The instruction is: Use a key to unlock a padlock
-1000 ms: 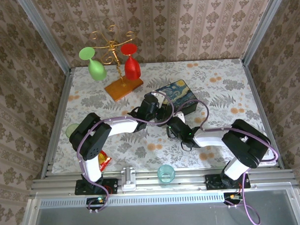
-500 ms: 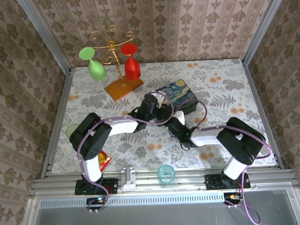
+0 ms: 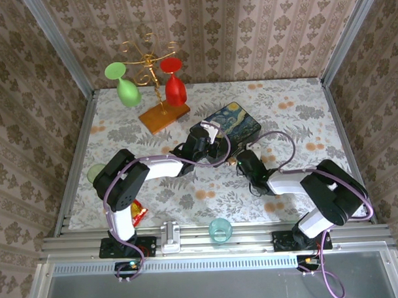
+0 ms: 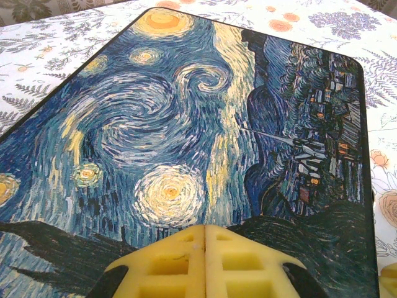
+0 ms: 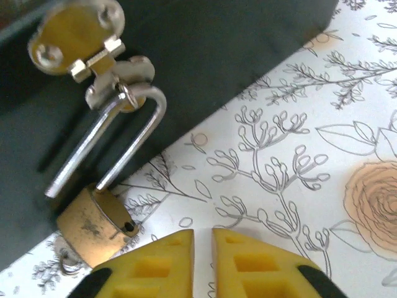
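Right tool (image 5: 202, 233) backed off padlock (image 5: 93, 226), jaws narrowed, empty. Shackle leg looks free: probably unlocked. Left tool (image 4: 205, 231) closed, empty.

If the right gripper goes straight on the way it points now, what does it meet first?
Likely the box's dark side wall, right of the padlock; depth is unclear, so the tablecloth might come first.

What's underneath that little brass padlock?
The padlock lies over the flowered tablecloth; a thin metal ring peeks from under it. What the ring is attached to is covered.
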### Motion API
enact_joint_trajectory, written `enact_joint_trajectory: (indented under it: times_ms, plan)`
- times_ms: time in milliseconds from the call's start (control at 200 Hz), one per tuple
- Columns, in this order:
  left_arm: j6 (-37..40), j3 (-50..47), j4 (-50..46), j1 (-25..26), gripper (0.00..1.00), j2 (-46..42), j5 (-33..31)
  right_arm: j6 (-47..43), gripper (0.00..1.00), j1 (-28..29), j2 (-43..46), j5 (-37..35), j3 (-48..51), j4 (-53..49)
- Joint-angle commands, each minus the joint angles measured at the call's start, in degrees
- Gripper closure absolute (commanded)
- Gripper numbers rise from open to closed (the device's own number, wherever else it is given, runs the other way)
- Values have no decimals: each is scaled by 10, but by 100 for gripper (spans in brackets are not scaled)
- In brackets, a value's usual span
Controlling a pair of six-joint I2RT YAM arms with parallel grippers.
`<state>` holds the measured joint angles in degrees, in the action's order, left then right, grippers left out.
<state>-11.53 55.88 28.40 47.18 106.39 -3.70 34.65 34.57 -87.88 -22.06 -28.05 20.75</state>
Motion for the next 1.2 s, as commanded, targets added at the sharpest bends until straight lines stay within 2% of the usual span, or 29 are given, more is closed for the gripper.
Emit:
enact_joint_trajectory:
  times_ms: [0, 100, 240, 330, 435, 570, 695, 820, 965, 1195]
  plan:
    - [1, -41, -163, -3, 93, 54, 4, 6, 86, -28, 17, 89, 17, 68]
    - [0, -33, -172, -4, 93, 50, 4, 35, 83, -71, 38, 145, 38, 64]
    - [-14, -18, -184, -6, 90, 29, 23, 53, 69, -126, 46, 285, 70, 128]
    - [-21, -5, -193, -6, 84, 3, 32, 57, 65, -134, 41, 332, 76, 155]
    - [-24, 13, -209, -7, 71, -33, 33, 68, 62, -135, 24, 358, 67, 151]
    - [-22, 29, -250, -8, 54, -81, -2, 64, 59, -124, 5, 329, 56, 134]
    - [-42, 4, -257, -18, 44, -114, -28, 64, 59, -119, -17, 317, 27, 102]
    - [-65, -32, -241, -27, 39, -129, -58, 53, 56, -97, -39, 312, 9, 112]
    - [-105, -51, -204, -52, 36, -123, -27, 48, 56, -79, -76, 294, -19, 101]
    - [-117, -36, -199, -60, 35, -104, -35, 62, 57, -73, -104, 271, -18, 110]
